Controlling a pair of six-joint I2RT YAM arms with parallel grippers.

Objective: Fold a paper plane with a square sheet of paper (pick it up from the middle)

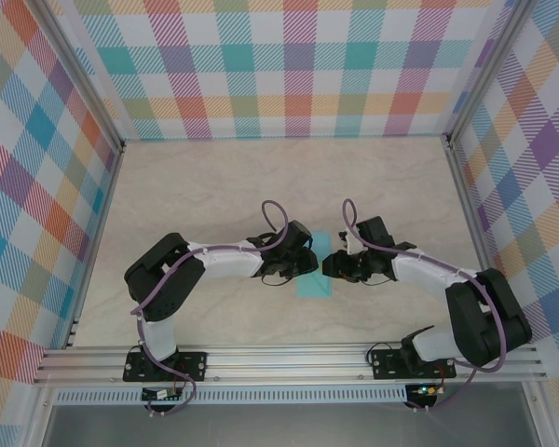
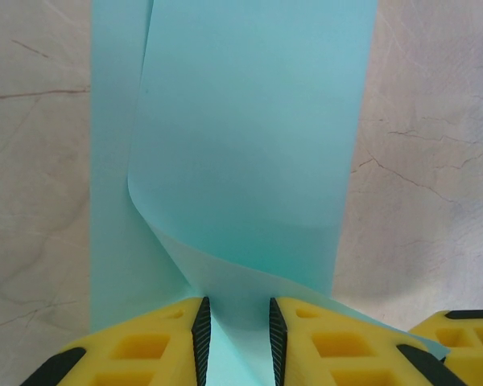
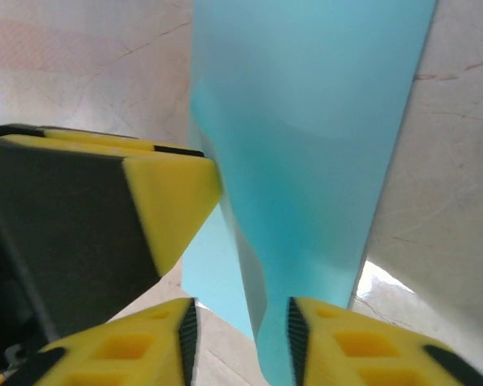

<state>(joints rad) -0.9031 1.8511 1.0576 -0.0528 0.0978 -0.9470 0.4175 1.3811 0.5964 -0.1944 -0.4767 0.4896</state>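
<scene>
The square sheet of paper [image 1: 314, 285] lies light turquoise on the table between both arms, partly folded over itself. In the left wrist view the paper [image 2: 249, 145] has a flat lower layer and an upper flap curling up at its left fold. The flap's near end runs into the gap of my left gripper [image 2: 235, 310], whose jaws stand apart. In the right wrist view the paper [image 3: 306, 145] narrows toward my right gripper [image 3: 240, 310] and touches only its right pad [image 3: 295, 334]; these jaws are apart too. The grippers [image 1: 307, 265] [image 1: 332, 267] almost meet over the sheet.
The marbled beige table [image 1: 214, 186] is walled by plaid panels [image 1: 289, 65] on three sides. An aluminium rail [image 1: 289, 358] runs along the near edge. The left gripper's yellow finger [image 3: 169, 201] looms close at the left of the right wrist view.
</scene>
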